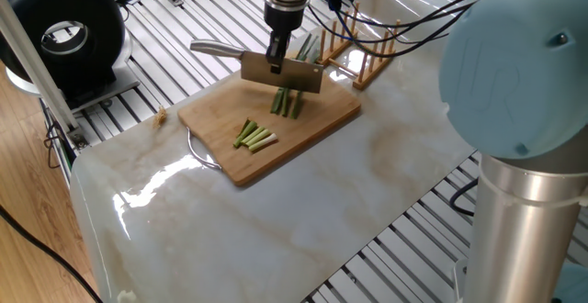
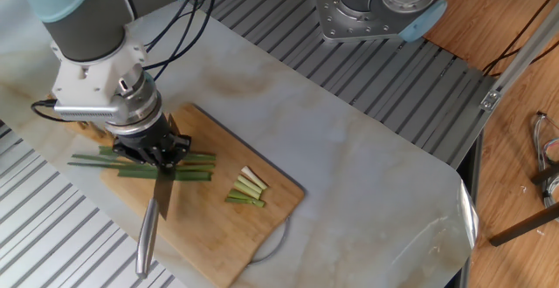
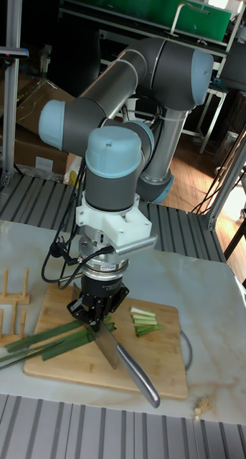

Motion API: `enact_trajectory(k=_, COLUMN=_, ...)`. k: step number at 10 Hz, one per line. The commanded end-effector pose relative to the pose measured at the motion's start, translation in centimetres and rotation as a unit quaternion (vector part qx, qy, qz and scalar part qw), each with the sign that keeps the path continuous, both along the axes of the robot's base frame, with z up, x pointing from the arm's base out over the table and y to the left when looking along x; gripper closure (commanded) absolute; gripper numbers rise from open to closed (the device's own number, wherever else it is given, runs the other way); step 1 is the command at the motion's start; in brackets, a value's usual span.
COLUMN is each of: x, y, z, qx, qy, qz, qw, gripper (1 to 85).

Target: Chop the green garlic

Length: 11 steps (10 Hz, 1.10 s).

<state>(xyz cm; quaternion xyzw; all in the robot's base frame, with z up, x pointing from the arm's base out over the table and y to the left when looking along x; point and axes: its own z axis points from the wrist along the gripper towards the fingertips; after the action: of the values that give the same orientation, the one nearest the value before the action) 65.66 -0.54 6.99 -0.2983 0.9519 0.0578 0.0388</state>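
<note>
Several short cut pieces point(image 1: 254, 136) lie nearest, low and centre on the cutting board point(image 1: 220, 124), pale ends together, well apart from the blade. Behind them, toward the frame's upper middle, the claw point(image 1: 275, 61) is clamped on the knife point(image 1: 280, 72), blade held crosswise above the green garlic point(image 1: 288, 101), handle pointing upper left. The blade looks raised clear of the stalks, though from this side I cannot be sure the edge is free of them.

In the tall fixed view the green garlic point(image 3: 47, 341) runs off the board's left edge toward the peg rack point(image 3: 11, 297) at mid-left, so the leafy end rests partly on the table point(image 3: 209, 294).

The risk: nothing pins the stalks. A downward chop could roll or splay them, giving uneven cuts, or drag a stalk sideways on the lift. A cut placed further along toward the leaves brings the blade nearer the rack beyond the board's far corner.
</note>
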Motion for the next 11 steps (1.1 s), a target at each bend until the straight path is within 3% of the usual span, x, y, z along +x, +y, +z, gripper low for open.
enact_trajectory(k=1, x=0.8, y=0.2, z=0.0, qx=-0.003, qy=-0.01, qz=-0.011, qw=0.9999, gripper=84.3)
enact_trajectory(k=5, x=1.0, y=-0.8, z=-0.3, qx=-0.02, qy=-0.015, qz=-0.014, qw=0.9996, gripper=84.3)
enact_trajectory(k=11, x=0.4, y=-0.1, z=-1.2, qx=-0.002, qy=-0.018, qz=0.0, qw=0.9998, gripper=84.3)
